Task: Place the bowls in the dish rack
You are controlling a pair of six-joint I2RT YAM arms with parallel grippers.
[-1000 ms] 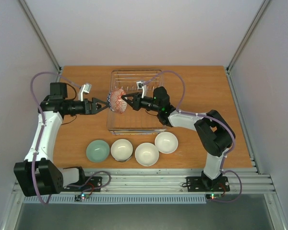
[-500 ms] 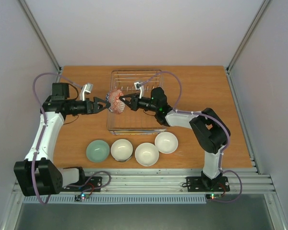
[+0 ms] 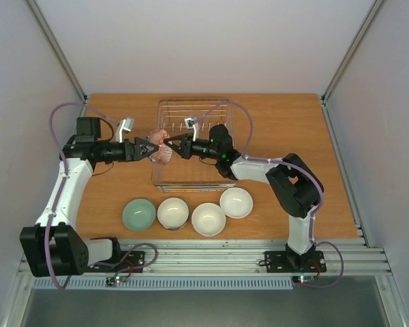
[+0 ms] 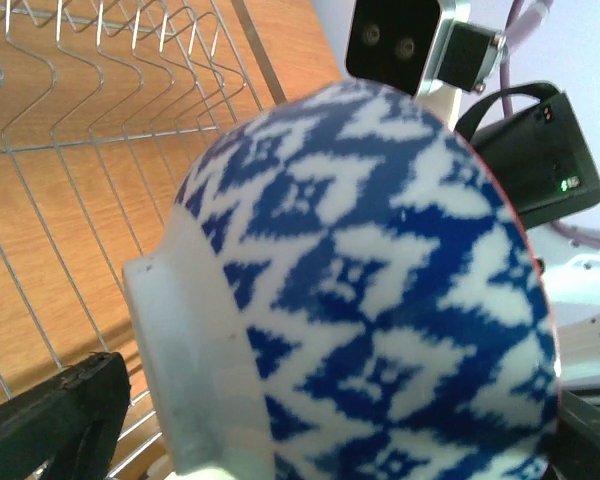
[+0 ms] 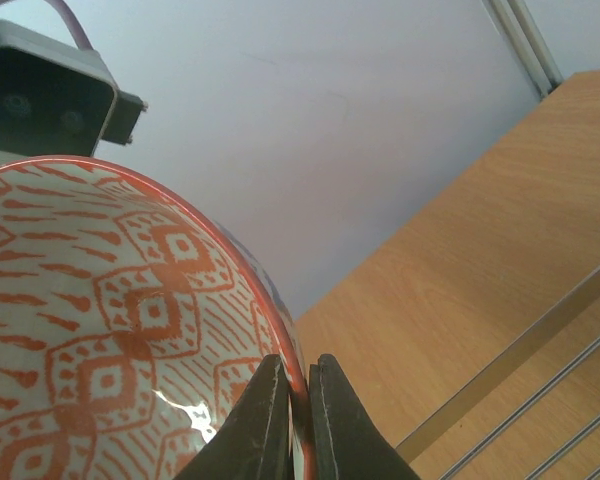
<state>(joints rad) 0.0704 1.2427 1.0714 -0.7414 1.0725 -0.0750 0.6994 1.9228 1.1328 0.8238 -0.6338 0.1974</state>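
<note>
Hanging the patterned bowl point(image 3: 160, 145) on its edge, up in the air at the left side of the dish rack point(image 3: 191, 107), not yet sitting between the tines. Pinching only its thin red rim with the right gripper point(image 5: 298, 375), shut tight on it. Standing by with the left gripper point(image 3: 147, 149) spread wide around the bowl's blue back, one finger on each side, seeming not to be squeezing it yet. Leaving four more bowls point(image 3: 208, 219) waiting in a row on the table point(image 3: 286, 136), close to the arms. Maybe heading for trouble here: holding such a round, smooth bowl by so small a bite, and so risking a twist or a slip. Letting go with the right before getting a good grip with the left, and so dropping the bowl onto the rack or the wood and maybe chipping it. Bumping it with the left fingers while closing, and so knocking it loose. Compared with a second ago: carrying the bowl further to the left, reaching the right arm out longer, turning the bowl more edge-on, and keeping the left gripper just as wide in nearly the same spot.
</note>
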